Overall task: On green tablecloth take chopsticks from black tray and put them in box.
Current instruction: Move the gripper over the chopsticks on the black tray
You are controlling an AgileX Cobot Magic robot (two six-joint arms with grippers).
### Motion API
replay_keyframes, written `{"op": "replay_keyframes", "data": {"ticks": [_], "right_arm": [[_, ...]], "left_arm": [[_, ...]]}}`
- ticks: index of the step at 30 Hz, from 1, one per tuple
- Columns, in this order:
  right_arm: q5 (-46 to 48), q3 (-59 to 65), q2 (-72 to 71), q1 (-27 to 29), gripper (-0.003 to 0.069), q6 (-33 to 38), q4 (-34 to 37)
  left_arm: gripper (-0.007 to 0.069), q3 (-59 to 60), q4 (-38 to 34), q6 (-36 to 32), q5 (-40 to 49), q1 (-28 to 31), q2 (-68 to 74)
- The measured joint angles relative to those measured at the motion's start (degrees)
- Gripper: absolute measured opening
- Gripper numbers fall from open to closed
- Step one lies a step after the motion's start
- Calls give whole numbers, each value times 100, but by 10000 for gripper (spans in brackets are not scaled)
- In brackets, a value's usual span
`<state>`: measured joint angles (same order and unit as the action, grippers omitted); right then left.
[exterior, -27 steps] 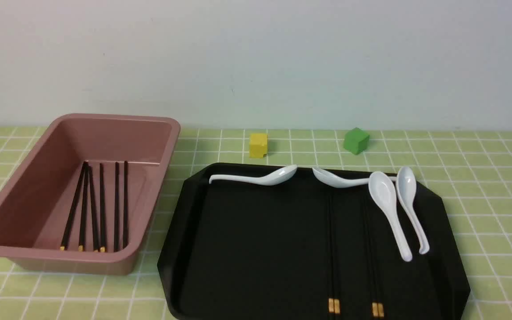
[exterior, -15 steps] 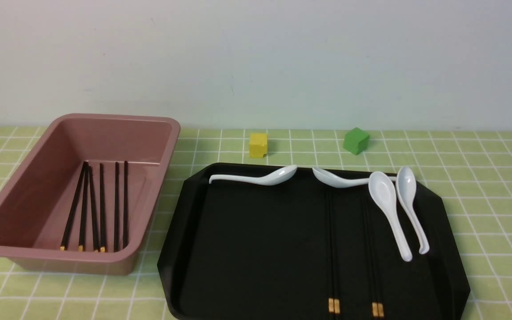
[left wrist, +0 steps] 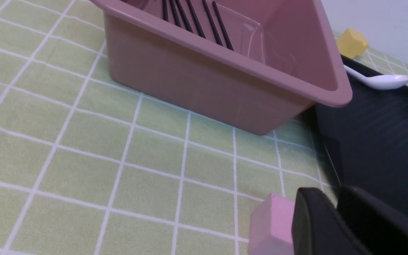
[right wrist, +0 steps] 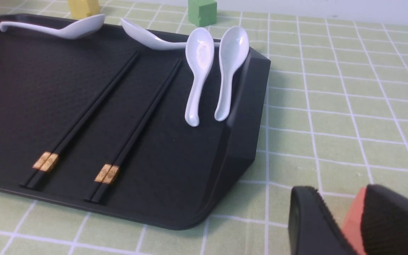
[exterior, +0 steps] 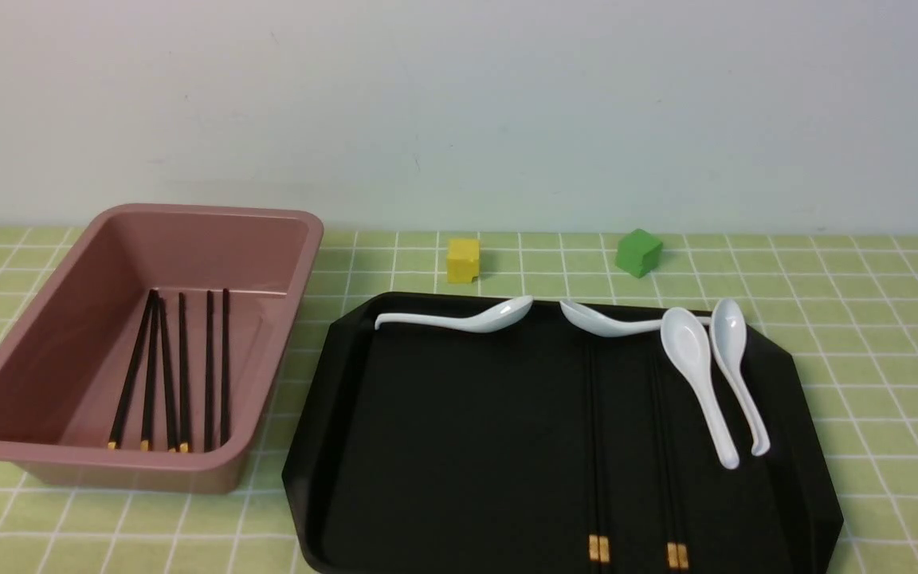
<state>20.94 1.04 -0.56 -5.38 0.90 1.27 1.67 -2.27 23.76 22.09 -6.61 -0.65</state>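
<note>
Two pairs of black chopsticks (exterior: 596, 446) with gold tips lie side by side on the black tray (exterior: 467, 430); they also show in the right wrist view (right wrist: 83, 120). Several more chopsticks (exterior: 180, 375) lie in the pink-brown box (exterior: 311, 239) on the left of the green tablecloth (exterior: 865, 319). Neither gripper shows in the front view. My left gripper (left wrist: 335, 193) is barely open and empty, low over the cloth near the box (left wrist: 225, 56) and the tray's corner (left wrist: 384, 141). My right gripper (right wrist: 342, 193) stands slightly open over the cloth, beside the tray's right corner (right wrist: 239, 141).
Several white spoons (exterior: 698, 375) lie along the tray's far and right edges. A yellow cube (exterior: 463, 260) and a green cube (exterior: 638, 252) stand behind the tray. A pink cube (left wrist: 271, 223) sits by my left gripper; an orange cube (right wrist: 352, 219) shows between my right fingers.
</note>
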Motion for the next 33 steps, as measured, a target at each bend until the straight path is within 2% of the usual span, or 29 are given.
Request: {"op": "replay_keyframes", "data": {"ticks": [4,6,10,16,21,23,25,26,29,33], "right_arm": [[0,0,0,0,240,7,-557],[13,0,0,0,240,7,-1239],[46,0,0,0,240,14,-1857],[23,5,0,0,240,-1,-2107],[-618,36,0,0,240,-774,-1171],[-1201,36,0,0,240,-1563,-365],[-1466,36,0,0,240,-1936,-39],[-1792,36,0,0,240,-2358,279],[-2094,36,0,0,240,-2855,543],[-2165,36,0,0,240,-3090,600]], "left_arm": [[113,0,0,0,0,0,0],[113,0,0,0,0,0,0],[120,0,0,0,0,0,0],[125,0,0,0,0,0,0],[131,0,0,0,0,0,0],[134,0,0,0,0,0,0],[135,0,0,0,0,0,0],[137,0,0,0,0,0,0],[140,0,0,0,0,0,0],[144,0,0,0,0,0,0]]}}
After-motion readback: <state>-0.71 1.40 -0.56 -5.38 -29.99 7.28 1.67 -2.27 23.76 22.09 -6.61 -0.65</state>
